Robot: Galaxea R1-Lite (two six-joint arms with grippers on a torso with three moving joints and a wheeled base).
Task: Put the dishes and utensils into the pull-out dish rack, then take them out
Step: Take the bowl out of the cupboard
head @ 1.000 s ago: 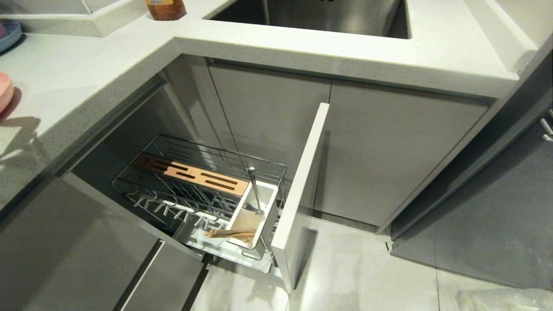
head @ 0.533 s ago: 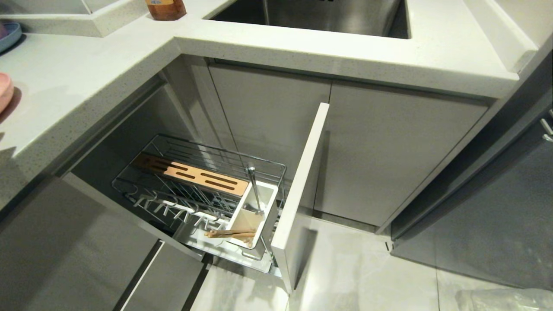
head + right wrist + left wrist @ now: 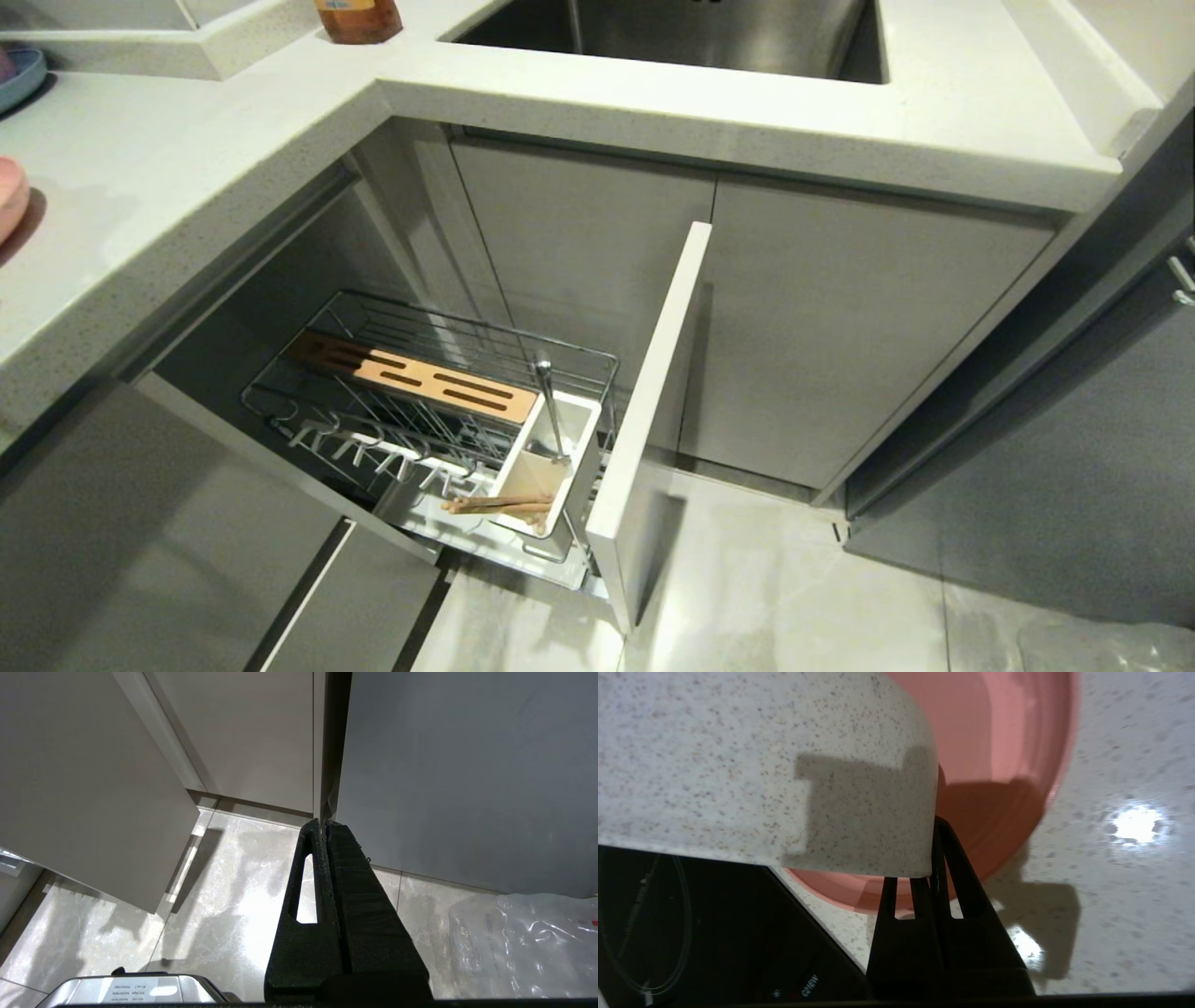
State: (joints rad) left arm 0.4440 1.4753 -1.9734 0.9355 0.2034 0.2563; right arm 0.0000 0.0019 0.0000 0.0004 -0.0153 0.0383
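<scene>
The pull-out dish rack [image 3: 485, 327] stands open under the counter, its pale front panel [image 3: 653, 401] on the right. In its white utensil box [image 3: 581, 448] a metal spoon [image 3: 549, 406] stands upright and the wooden chopsticks [image 3: 495, 506] lie across. In the left wrist view my left gripper [image 3: 933, 830] is shut on the wall of a speckled white bowl [image 3: 761, 756], held just above the pink plate [image 3: 1008, 742] on the countertop. The bowl hides one finger. The plate's edge shows at the head view's far left [image 3: 9, 201]. My right gripper [image 3: 323, 823] hangs shut and empty near the floor.
A blue plate [image 3: 23, 75], a brown bottle [image 3: 359, 19] and the sink [image 3: 691, 33] lie along the back of the counter. A black cooktop [image 3: 668, 928] is set beside the pink plate. A plastic bag [image 3: 523, 942] lies on the floor by the right gripper.
The arm's shadow on the countertop at the left has slid off the head view to the left. The rack and its utensils have not moved.
</scene>
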